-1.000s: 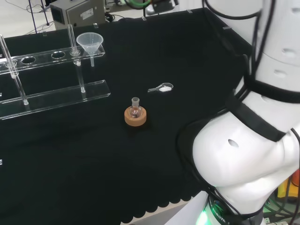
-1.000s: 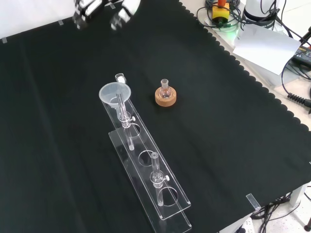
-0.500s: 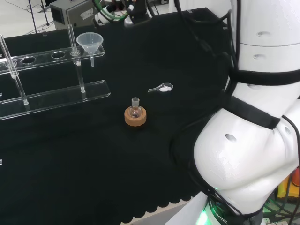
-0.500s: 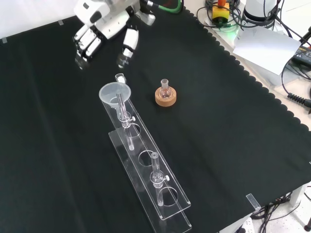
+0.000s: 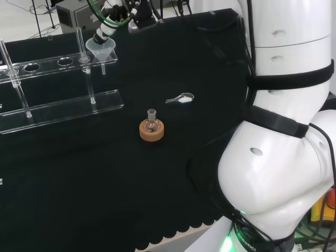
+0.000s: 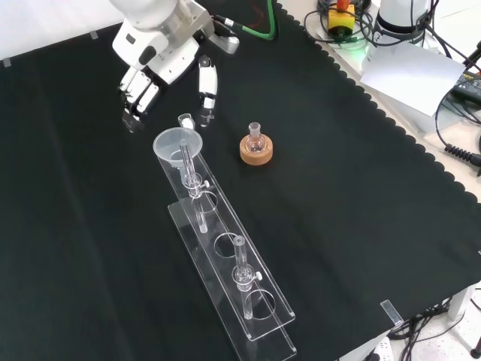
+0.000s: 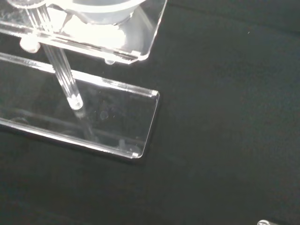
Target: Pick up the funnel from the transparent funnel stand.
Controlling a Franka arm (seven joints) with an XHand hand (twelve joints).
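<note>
Hand (image 6: 161, 56) hovers just beyond the funnel (image 6: 177, 145) in my front view, fingers (image 6: 135, 96) and thumb spread apart and holding nothing. I see the funnel seated in the end hole of the transparent funnel stand (image 6: 233, 282) on the tabletop, so I judge this as the approach step, with no contact yet. Next I'd bring the hand down so fingers and thumb bracket the funnel's cone, close, then lift straight up to clear the stem.

A small flask (image 6: 255, 138) in a cork ring (image 6: 256, 151); beside it, perhaps a spoon (image 5: 180, 98).
</note>
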